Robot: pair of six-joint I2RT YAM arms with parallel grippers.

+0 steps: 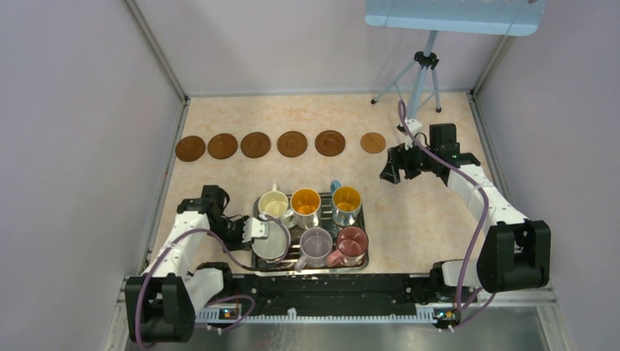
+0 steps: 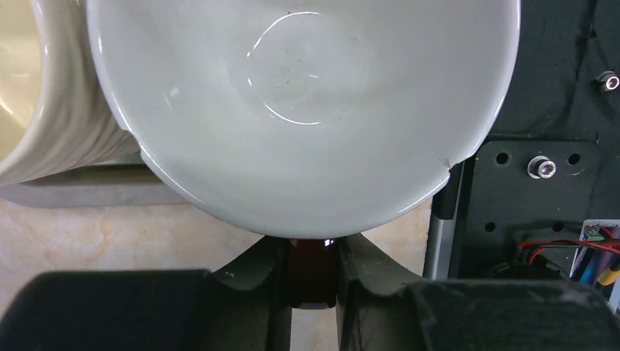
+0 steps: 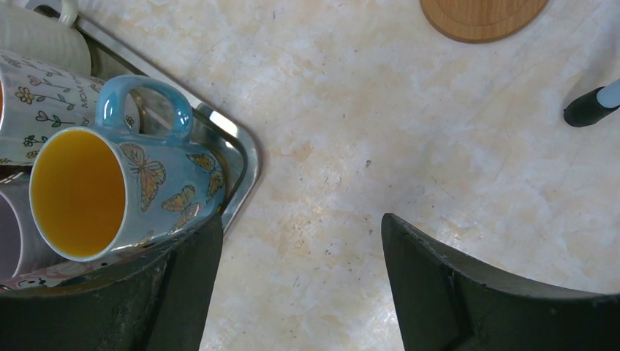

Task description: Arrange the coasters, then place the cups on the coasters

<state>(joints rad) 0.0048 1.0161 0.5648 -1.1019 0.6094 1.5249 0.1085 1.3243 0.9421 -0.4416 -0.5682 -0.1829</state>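
Observation:
Six coasters lie in a row at the back: five dark brown ones [image 1: 256, 144] and a smaller tan one [image 1: 373, 142]. Six cups stand on a silver tray [image 1: 365, 257]. My left gripper [image 1: 256, 228] is shut on the dark red handle [image 2: 313, 274] of the wide white cup [image 2: 307, 110] at the tray's near left. The cream cup [image 2: 44, 95] stands just behind it. My right gripper [image 3: 300, 234] hovers open over bare table, right of the tray, beside the blue-handled butterfly cup [image 3: 110, 190]. The tan coaster [image 3: 482, 14] lies beyond it.
The orange-inside cup [image 1: 305, 201], lilac cup [image 1: 316, 243] and pink cup [image 1: 352, 241] crowd the tray. A tripod [image 1: 424, 73] stands at the back right, one foot [image 3: 592, 106] near my right gripper. Walls close in both sides. The arms' black base rail [image 1: 329, 287] runs along the near edge.

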